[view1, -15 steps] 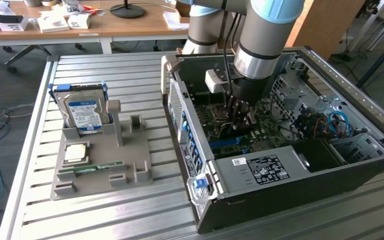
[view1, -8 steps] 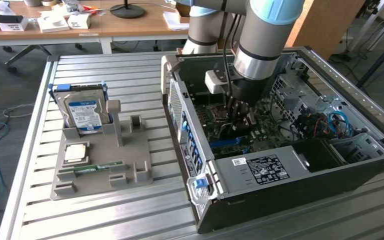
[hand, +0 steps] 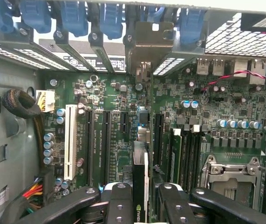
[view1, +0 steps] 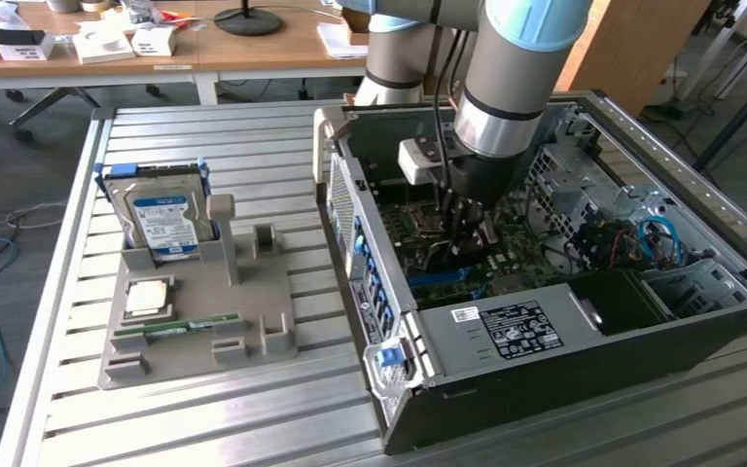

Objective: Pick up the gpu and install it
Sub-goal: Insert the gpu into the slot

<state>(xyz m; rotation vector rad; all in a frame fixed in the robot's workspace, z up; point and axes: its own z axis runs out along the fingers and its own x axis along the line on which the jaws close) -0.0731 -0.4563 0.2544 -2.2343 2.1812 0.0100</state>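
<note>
The gpu (hand: 140,163), a thin dark rectangular circuit card, stands on edge inside the case, pinched between the black fingers (hand: 119,205) of the gripper (hand: 140,198). It is over the long slots of the motherboard, but I cannot tell whether it touches one. The ribbed grey metal desk (view1: 218,126) carries everything. On it, at the exterior view's right, lies a big black open computer case (view1: 582,379). A grey-and-blue robot arm (view1: 516,78) reaches down into the case. A green motherboard (hand: 114,93) covers the case floor and bears a white expansion slot (hand: 70,144) and an empty metal-framed processor socket (hand: 233,175). At the exterior view's left sits a grey plastic parts holder (view1: 179,355). A silver hard drive with a blue label (view1: 166,219) stands upright in it, with a square silver chip (view1: 149,297) near it. A slim green memory stick (view1: 192,326) lies just beside the chip.
</note>
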